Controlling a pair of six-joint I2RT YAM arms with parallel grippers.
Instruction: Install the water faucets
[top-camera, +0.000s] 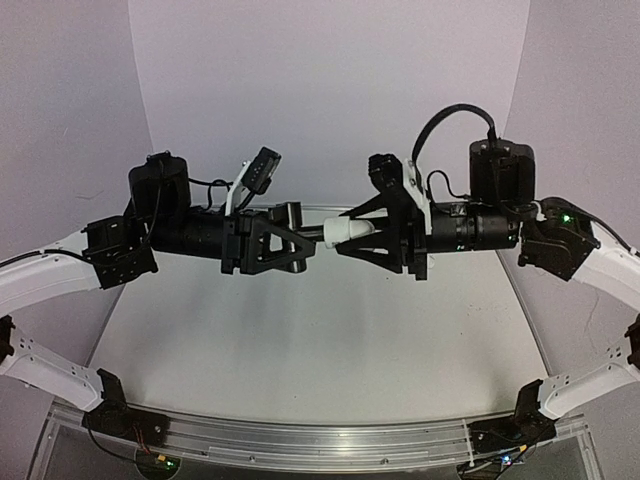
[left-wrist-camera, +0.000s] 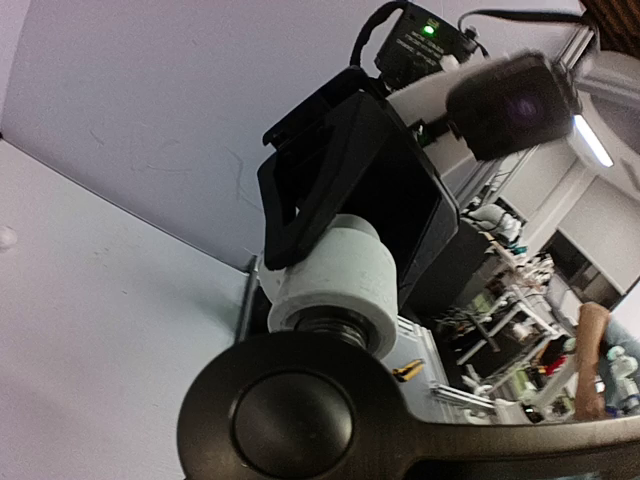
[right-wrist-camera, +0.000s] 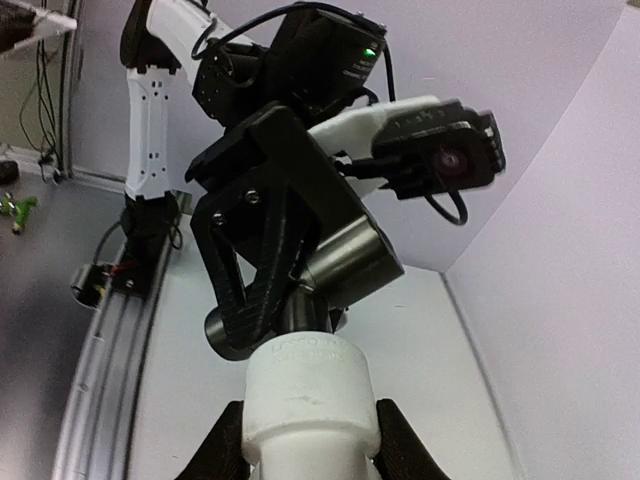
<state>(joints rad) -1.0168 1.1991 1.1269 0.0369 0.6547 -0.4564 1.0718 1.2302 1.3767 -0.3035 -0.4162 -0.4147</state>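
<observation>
Both arms hang above the table with their tips meeting. My left gripper (top-camera: 300, 240) is shut on the dark grey faucet (right-wrist-camera: 350, 262), whose round body (left-wrist-camera: 295, 410) fills the bottom of the left wrist view. The faucet's threaded end sits in the mouth of a white pipe fitting (top-camera: 348, 231) (left-wrist-camera: 340, 285) (right-wrist-camera: 308, 400). My right gripper (top-camera: 365, 232) (right-wrist-camera: 310, 455) is shut on that fitting, a black finger (right-wrist-camera: 225, 450) pressed against each side. The faucet's long spout is hidden.
The white table (top-camera: 320, 340) lies well below both grippers. An aluminium rail (top-camera: 320, 437) runs along its near edge by the arm bases. Pale backdrop walls (top-camera: 330, 90) close the back and sides.
</observation>
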